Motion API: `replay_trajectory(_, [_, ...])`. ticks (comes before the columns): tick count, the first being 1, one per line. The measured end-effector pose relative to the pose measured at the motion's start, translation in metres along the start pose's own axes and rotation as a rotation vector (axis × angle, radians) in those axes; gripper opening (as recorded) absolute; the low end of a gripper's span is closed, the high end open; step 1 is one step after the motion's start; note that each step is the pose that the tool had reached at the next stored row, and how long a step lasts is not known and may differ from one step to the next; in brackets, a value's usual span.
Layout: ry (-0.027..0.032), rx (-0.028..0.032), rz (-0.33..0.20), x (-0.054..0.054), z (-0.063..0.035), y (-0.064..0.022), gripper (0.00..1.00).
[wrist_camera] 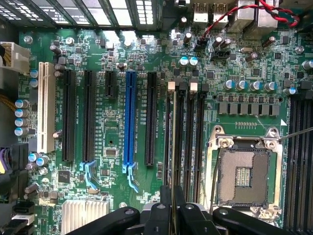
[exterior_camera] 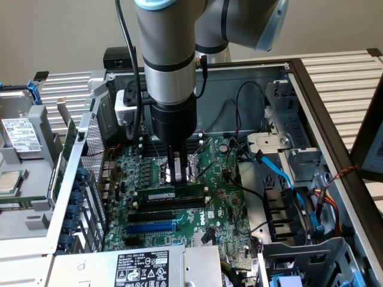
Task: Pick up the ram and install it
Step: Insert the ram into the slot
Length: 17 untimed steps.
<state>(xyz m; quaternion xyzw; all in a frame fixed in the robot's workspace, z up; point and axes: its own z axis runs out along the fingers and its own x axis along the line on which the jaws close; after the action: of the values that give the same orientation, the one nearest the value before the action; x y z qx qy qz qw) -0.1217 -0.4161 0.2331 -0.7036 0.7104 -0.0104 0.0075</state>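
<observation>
Between the narrowly pinched fingers of the claw (wrist_camera: 172,196) the ram (exterior_camera: 160,195) stood on edge, directly beneath it among the black memory slots (wrist_camera: 188,142) of the motherboard (wrist_camera: 112,122). The step looked like insertion; seating it called for an even, straight downward press. Whether the slot's end clips were latched could not be made out.

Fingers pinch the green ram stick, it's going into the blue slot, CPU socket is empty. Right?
No: the exterior view shows the dark-green ram stick at a long black slot, not the blue slot, which is bare. The fingers do pinch it, and the square metal-framed CPU socket is empty.
</observation>
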Motion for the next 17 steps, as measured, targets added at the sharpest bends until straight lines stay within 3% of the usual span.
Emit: replay_trajectory(17, [0.0000,0.0000,0.002,0.0005,0.0041,0.0011,0.14])
